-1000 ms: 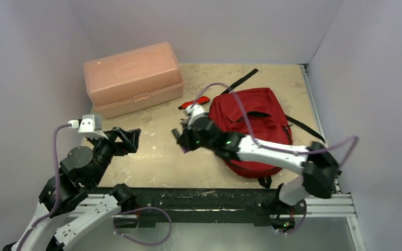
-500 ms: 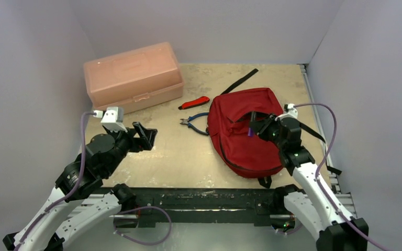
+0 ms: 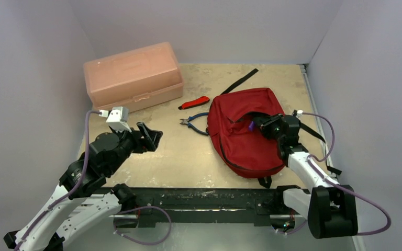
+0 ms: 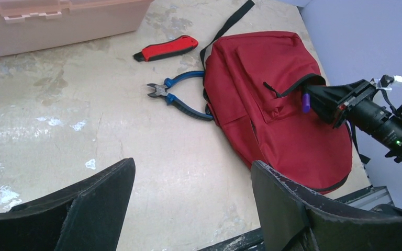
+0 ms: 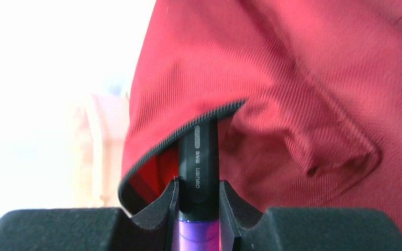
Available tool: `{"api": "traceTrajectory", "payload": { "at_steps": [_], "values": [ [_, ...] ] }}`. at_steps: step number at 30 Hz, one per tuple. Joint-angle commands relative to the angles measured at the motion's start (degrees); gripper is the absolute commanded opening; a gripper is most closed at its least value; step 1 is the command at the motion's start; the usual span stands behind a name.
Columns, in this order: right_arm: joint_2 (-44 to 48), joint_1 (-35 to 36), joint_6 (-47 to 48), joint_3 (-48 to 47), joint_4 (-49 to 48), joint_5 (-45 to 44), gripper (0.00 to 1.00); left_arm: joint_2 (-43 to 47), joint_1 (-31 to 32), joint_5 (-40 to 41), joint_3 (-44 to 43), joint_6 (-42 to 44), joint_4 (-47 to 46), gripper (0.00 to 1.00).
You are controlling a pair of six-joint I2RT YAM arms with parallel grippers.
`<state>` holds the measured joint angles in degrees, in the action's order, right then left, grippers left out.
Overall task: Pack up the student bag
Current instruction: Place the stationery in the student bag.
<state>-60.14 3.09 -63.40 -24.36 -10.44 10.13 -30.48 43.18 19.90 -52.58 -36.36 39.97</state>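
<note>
- The student bag [image 3: 246, 141] lies flat on the counter [image 3: 188, 157]. It has not shifted over the last second.
- The right pincer [image 3: 259, 124] is at the open pocket mouth on top of the bag. One second ago it reached across the bag to the counter on the bag's left side. Half a second ago it was already at the pocket.
- The right arm is now folded back on the bag's right side, with its elbow low by the counter's near edge.
- The right pincer is set narrow and grips a pen [image 5: 198, 151] between its two fingers [image 5: 162, 206]. The pen has a black barrel and a purple end.
- The black end of the pen passes under the zipper edge into the bag's pocket. The purple end [image 4: 304, 101] is outside, at the pincer.
- The left pincer [image 3: 149, 138] stands wide and holds nothing. It hovers over the counter, well to the left of the bag.
- The left pincer has come closer to the bag since the earliest frame, with its jaw spread unchanged.
- Blue-handled pliers [image 3: 193, 123] lie against the bag's left edge. They were covered by the right arm one second ago and are now in plain view.
- A red and black hand tool [image 3: 194, 102] lies just beyond the pliers, left of the bag and unmoved.
- A pink box [image 3: 133, 78], lid closed, sits well to the left of the bag and further back, unmoved.
</note>
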Motion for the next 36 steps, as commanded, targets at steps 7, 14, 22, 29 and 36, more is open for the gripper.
{"api": "traceTrajectory", "payload": {
  "at_steps": [7,14,22,29,36],
  "values": [
    [-12.5,13.7,-12.7,-6.2,-16.7,-37.2,0.0,0.2,-0.1,-2.3,1.5,-1.7,-2.3,0.81],
    [-20.8,19.6,-17.5,-11.7,-13.2,-48.2,0.0,3.0,-0.2,-3.1,3.6,-3.1,-1.5,0.81],
    [-20.6,20.8,-7.8,-13.6,-3.6,-41.9,0.61,1.4,-0.2,-6.3,4.9,-3.6,-2.2,0.81],
    [-8.3,20.3,5.8,-10.4,10.0,-32.2,0.87,-3.1,-0.1,-9.8,7.7,-5.8,-6.9,0.81],
    [6.2,20.2,20.4,-9.5,25.0,-25.1,0.89,-12.4,-0.2,-16.8,7.5,-8.4,-13.6,0.79]
  ]
}}
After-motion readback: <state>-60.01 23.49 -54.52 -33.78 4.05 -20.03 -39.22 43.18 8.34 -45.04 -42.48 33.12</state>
